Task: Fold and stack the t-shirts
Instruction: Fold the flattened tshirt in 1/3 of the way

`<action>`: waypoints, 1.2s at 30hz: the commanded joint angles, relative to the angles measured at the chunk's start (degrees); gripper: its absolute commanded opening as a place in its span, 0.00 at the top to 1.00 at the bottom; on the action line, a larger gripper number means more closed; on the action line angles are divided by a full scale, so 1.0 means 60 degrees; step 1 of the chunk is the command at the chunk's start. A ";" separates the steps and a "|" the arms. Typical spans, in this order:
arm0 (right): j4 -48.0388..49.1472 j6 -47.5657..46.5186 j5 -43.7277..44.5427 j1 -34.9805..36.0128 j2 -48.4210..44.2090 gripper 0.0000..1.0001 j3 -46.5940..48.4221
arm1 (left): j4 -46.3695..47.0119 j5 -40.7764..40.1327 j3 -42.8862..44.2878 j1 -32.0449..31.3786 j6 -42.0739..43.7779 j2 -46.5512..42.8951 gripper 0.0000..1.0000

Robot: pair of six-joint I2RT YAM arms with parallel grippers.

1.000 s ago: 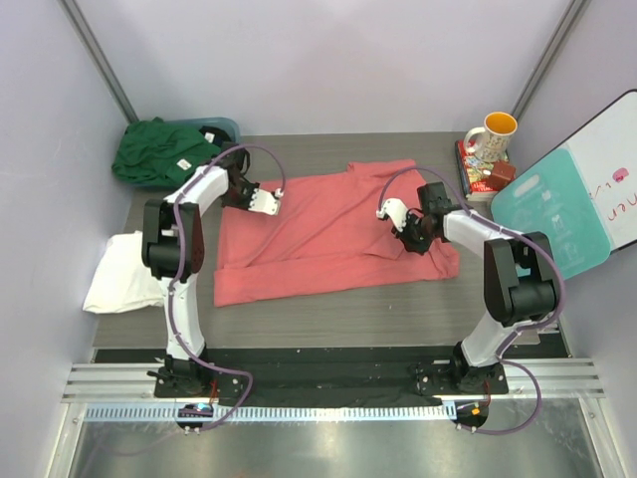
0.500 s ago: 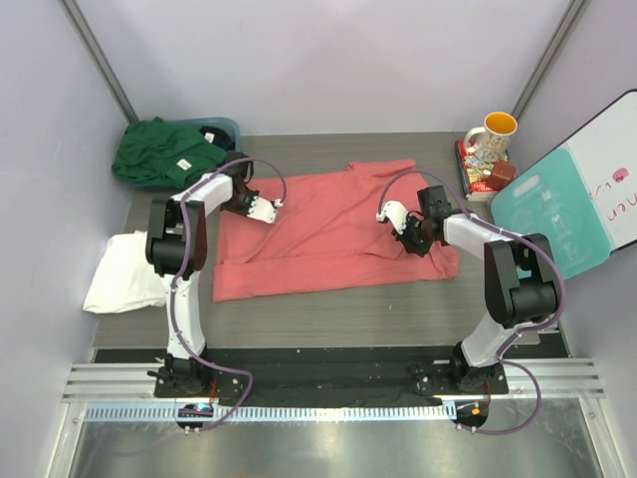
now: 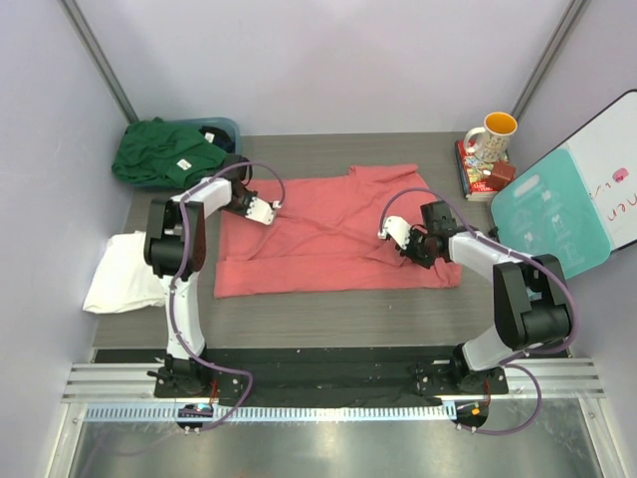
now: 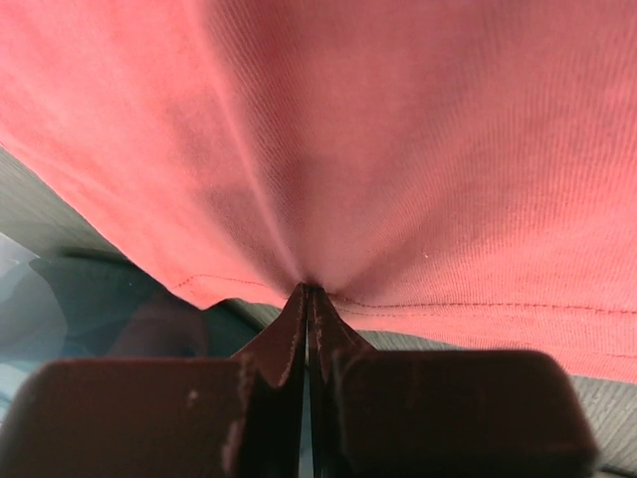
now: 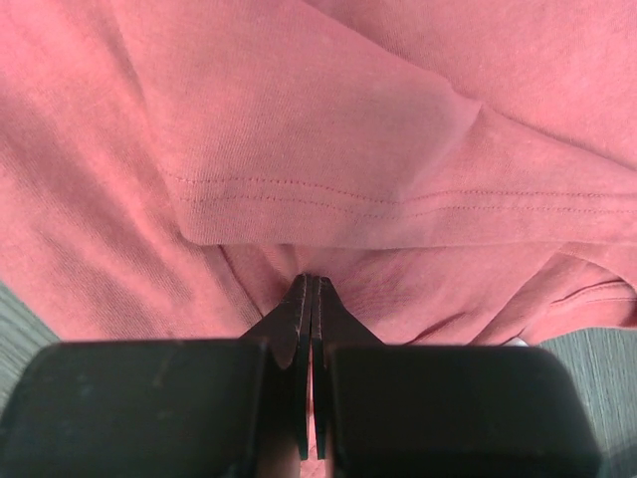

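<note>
Several t-shirts appear in the overhead view. The coral-red t-shirt (image 3: 328, 224) lies spread but wrinkled across the middle of the table (image 3: 328, 314). The dark green t-shirt (image 3: 159, 151) is heaped on the teal tub (image 3: 227, 127) at the far left corner, and the white t-shirt (image 3: 121, 274) lies folded at the table's left edge.

The left gripper (image 4: 307, 291) is clenched on the coral-red shirt's left margin, just inside a stitched edge; creases fan outward from the pinch, showing that the cloth is under tension there. The right gripper (image 5: 311, 281) is likewise clamped tight, its tips nipping a layer of the same shirt just below a folded-over sleeve hem (image 5: 398, 204) on the garment's right side.

Handling, as a judgement: the fabric looks light, thin and wholly limp, so it will drape and sag between two held points and cannot be pushed, only drawn. It appears neither slippery nor fragile, though a shallow pinch on a single layer may slide out. The soundest holds are at stitched hems, shoulder seams or corners, where doubled cloth gives the jaws more to bite. Both holds should be pulled apart evenly before a fold is laid, or the loose sleeve will bunch underneath.
</note>
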 commanded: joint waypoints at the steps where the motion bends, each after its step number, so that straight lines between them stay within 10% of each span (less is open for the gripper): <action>1: -0.1325 -0.0138 0.0682 -0.0033 -0.0118 0.99 -0.0489 | -0.0311 -0.0039 -0.0502 0.0382 0.0221 -0.0083 1.00; 12: -0.1429 -0.0372 0.0946 -0.0047 -0.0440 0.99 -0.0665 | 0.0378 0.1394 -0.0780 0.0412 -0.0332 -0.0858 0.98; 15: -0.1443 -0.0270 0.0931 -0.0033 -0.0382 0.99 -0.0534 | 0.0378 0.2448 -0.0810 0.0310 -0.1034 -0.1634 0.66; 18: -0.1429 -0.0226 0.0931 -0.0018 -0.0265 0.98 -0.0358 | 0.0290 0.3386 -0.0955 0.0178 -0.1811 -0.2687 0.53; 23: -0.1443 -0.0211 0.0917 -0.0018 -0.0206 0.98 -0.0197 | -0.1143 0.4617 -0.1365 -0.0013 -0.2078 -0.4225 0.63; 26: -0.1443 -0.0284 0.0902 -0.0004 -0.0133 0.98 -0.0080 | -0.2342 0.4896 -0.1775 -0.0057 -0.1859 -0.4448 0.98; 36: -0.1443 -0.0328 0.0902 -0.0018 -0.0001 0.98 0.0243 | -0.2318 0.4135 -0.3403 -0.0218 -0.2078 -0.3658 1.00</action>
